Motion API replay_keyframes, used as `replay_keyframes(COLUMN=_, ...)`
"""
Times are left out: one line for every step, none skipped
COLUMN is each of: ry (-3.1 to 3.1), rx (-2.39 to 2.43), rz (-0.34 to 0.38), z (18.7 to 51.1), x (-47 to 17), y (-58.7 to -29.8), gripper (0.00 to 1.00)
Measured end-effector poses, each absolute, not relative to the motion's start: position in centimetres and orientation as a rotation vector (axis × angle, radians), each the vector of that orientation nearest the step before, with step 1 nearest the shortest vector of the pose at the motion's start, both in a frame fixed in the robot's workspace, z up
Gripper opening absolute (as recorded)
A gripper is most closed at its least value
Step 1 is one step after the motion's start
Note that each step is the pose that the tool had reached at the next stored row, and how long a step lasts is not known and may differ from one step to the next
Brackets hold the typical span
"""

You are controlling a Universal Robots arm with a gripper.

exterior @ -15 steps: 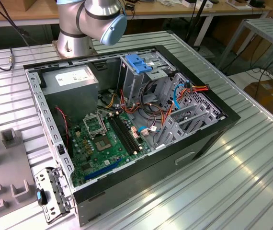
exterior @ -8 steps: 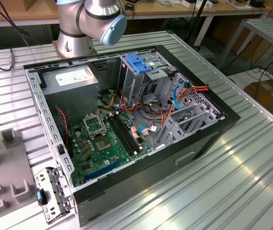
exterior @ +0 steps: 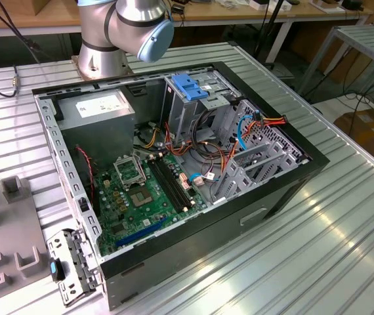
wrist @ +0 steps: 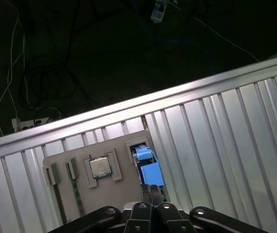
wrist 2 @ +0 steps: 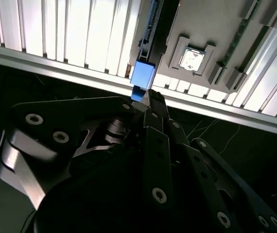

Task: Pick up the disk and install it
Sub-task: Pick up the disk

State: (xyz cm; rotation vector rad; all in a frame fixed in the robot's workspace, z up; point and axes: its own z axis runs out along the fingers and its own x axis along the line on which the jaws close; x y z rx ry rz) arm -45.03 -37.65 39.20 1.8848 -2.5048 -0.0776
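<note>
Judging from how things lie, the pick-up half of the job is in hand and no installing has begun. In both wrist views the disk (wrist: 150, 171) (wrist 2: 142, 74) stands on edge in a slot of a grey fixture plate (wrist: 124, 189) that lies on the ribbed desk (wrist: 216, 145), with a processor chip (wrist: 100, 167) seated in a pocket beside it. The pincer (wrist: 152, 190) (wrist 2: 150, 97) is drawn narrow with its fingertips close together. They hold nothing; how near they are to the disk, and whether they touch its near blue end, cannot be told. In the exterior view the open computer case (exterior: 174, 164) lies on the desk with its metal drive cage (exterior: 193, 111) under a blue latch (exterior: 190, 87), and no disk shows in it. The arm (exterior: 128, 26) rises beside the case and leads out of the picture. The move ahead seems to call for a firm hold across the disk's flat sides and a straight pull along the slot, so the blue rails do not bind against its walls. It would then need a careful turn to line the rails up with the cage, clear of the cables (exterior: 252, 128) crowding that corner.
</note>
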Motion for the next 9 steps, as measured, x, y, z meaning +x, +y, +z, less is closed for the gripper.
replay_keyframes(ry=-2.500, rx=1.890, rz=-0.078, z=39.20, x=-45.03, y=-37.65, gripper=0.11)
replay_keyframes(ry=-2.493, rx=1.900, rz=-0.077, z=39.19, x=-45.03, y=-37.65, gripper=0.11)
replay_keyframes(ry=-2.490, rx=1.906, rz=-0.076, z=39.18, x=-45.02, y=-37.65, gripper=0.11)
replay_keyframes(ry=-2.488, rx=1.910, rz=-0.075, z=39.18, x=-45.02, y=-37.65, gripper=0.11)
replay_keyframes(ry=-2.487, rx=1.915, rz=-0.072, z=39.14, x=-45.02, y=-37.65, gripper=0.11)
replay_keyframes(ry=-2.485, rx=1.920, rz=-0.071, z=39.12, x=-45.02, y=-37.65, gripper=0.11)
replay_keyframes(ry=-2.478, rx=1.930, rz=-0.069, z=39.10, x=-45.03, y=-37.65, gripper=0.11)
replay_keyframes(ry=-2.472, rx=1.938, rz=-0.069, z=39.08, x=-45.03, y=-37.65, gripper=0.11)
replay_keyframes(ry=-2.468, rx=1.944, rz=-0.068, z=39.06, x=-45.03, y=-37.65, gripper=0.11)
